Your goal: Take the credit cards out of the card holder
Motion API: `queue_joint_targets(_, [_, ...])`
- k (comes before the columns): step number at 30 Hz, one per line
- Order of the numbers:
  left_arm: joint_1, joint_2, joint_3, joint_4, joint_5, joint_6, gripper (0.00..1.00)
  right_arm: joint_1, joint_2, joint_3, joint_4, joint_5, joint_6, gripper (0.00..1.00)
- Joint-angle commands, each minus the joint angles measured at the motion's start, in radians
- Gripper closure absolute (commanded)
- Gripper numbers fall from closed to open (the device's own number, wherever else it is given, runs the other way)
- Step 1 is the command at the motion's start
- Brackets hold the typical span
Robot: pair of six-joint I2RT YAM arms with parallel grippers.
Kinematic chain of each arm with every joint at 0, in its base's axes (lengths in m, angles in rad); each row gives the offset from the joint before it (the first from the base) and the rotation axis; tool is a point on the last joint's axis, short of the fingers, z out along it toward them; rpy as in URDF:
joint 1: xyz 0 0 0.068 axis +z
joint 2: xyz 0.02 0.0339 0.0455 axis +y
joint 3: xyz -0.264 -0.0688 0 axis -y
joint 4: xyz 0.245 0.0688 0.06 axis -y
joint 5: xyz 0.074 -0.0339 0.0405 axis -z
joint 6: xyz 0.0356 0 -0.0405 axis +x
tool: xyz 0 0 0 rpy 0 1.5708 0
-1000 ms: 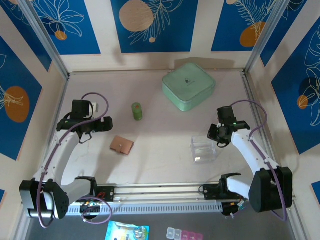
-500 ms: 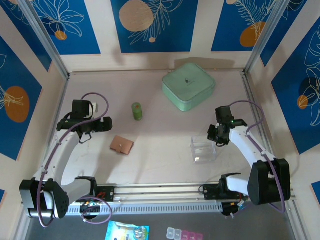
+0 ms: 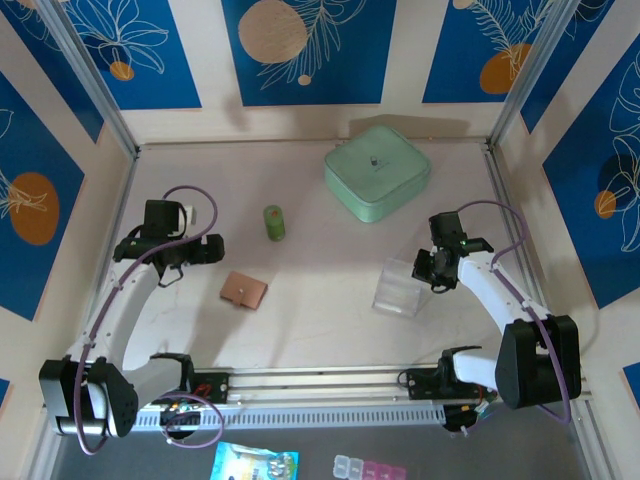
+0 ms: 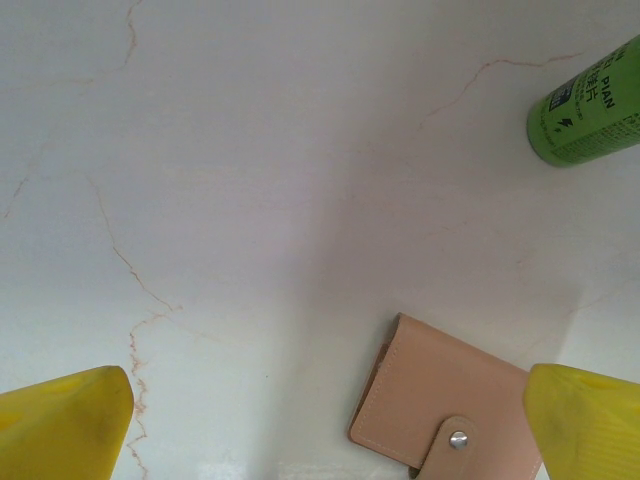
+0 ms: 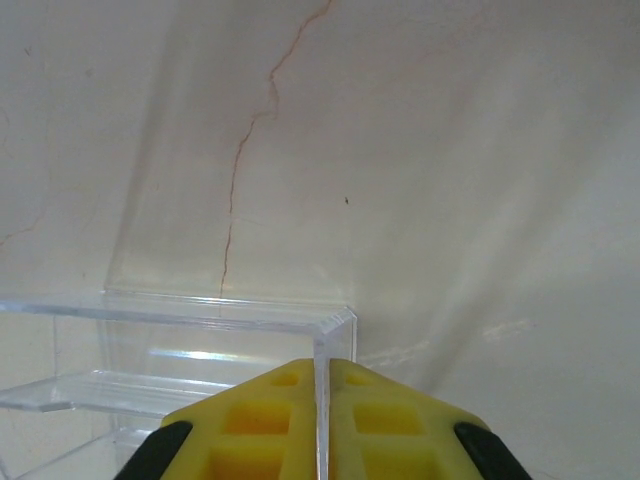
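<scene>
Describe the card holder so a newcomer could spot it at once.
On the pale table, look at the left half, just right of the left gripper and nearer than the green bottle. The card holder lies flat there: small, tan, closed by a snap tab, unlike the clear plastic box.

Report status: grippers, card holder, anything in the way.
Left gripper open, hovering near card holder. Right gripper shut on clear box wall. Card holder closed, snap fastened, flat on table. Green bottle apart, not blocking.

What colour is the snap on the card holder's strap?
Silver snap, tan card holder; clearest in left wrist view.
</scene>
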Motion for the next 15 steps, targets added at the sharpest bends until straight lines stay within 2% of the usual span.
queue_joint_targets(1, [-0.004, 0.012, 0.008, -0.031, -0.016, 0.017, 0.0, 0.016, 0.0, 0.021, -0.005, -0.01, 0.001, 0.92])
queue_joint_targets(9, [-0.004, 0.017, 0.008, -0.032, -0.011, 0.017, 0.0, 0.067, 0.011, 0.04, -0.009, -0.004, 0.024, 0.93])
queue_joint_targets(15, [-0.004, 0.022, 0.011, -0.035, -0.006, 0.017, 0.0, 0.161, 0.085, 0.116, -0.01, 0.02, 0.063, 0.93])
